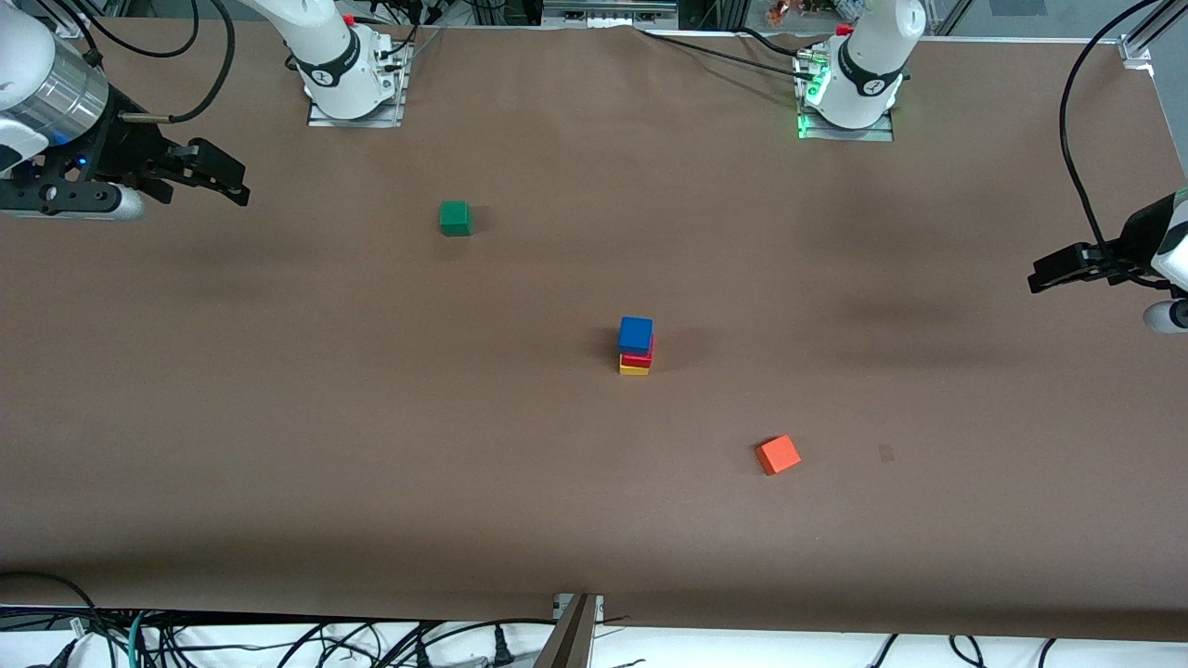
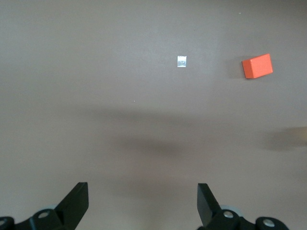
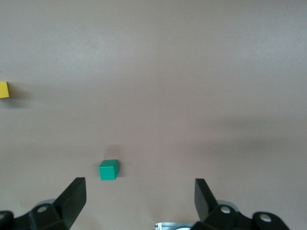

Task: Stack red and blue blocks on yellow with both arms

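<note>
In the middle of the table a blue block [image 1: 636, 334] sits on a red block [image 1: 639, 358], which sits on the yellow block [image 1: 634, 369]. The stack stands upright and nothing touches it. The yellow block also shows at the edge of the right wrist view [image 3: 3, 89]. My left gripper [image 1: 1036, 276] hangs open and empty over the left arm's end of the table, well away from the stack; its open jaws show in the left wrist view [image 2: 143, 201]. My right gripper [image 1: 239, 188] hangs open and empty over the right arm's end; its open jaws show in the right wrist view [image 3: 140, 199].
A green cube [image 1: 455, 218] [image 3: 108, 169] lies farther from the front camera than the stack, toward the right arm's end. An orange-red cube [image 1: 778, 455] [image 2: 257, 66] lies nearer the camera, toward the left arm's end, with a small tape mark [image 1: 886, 453] beside it.
</note>
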Motion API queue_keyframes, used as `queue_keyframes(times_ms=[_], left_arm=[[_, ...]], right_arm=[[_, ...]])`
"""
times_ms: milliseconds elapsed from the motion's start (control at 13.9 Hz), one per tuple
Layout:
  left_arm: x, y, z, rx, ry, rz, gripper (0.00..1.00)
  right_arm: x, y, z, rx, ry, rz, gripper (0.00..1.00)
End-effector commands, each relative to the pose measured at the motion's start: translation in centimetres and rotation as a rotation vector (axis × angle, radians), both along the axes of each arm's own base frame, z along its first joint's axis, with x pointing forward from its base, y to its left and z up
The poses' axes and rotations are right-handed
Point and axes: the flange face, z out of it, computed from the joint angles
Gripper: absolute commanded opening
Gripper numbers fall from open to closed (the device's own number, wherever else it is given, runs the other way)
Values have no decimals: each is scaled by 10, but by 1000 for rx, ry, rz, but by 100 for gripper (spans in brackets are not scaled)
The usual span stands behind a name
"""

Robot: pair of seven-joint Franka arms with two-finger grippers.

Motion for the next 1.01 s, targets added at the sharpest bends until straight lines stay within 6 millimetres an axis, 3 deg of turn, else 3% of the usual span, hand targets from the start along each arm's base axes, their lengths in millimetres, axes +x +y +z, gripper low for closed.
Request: queue_keyframes(times_ms=[0, 433, 938], left_arm=[[3, 3, 3, -24, -9, -18, 100], [3, 10, 2, -25, -8, -8, 100], [3, 10, 0, -26, -3, -8, 100]], right_arm=[[-1, -3, 5, -17, -18, 62, 100], [5, 4, 13, -34, -33, 132, 100], [3, -2, 17, -33, -19, 182, 100]])
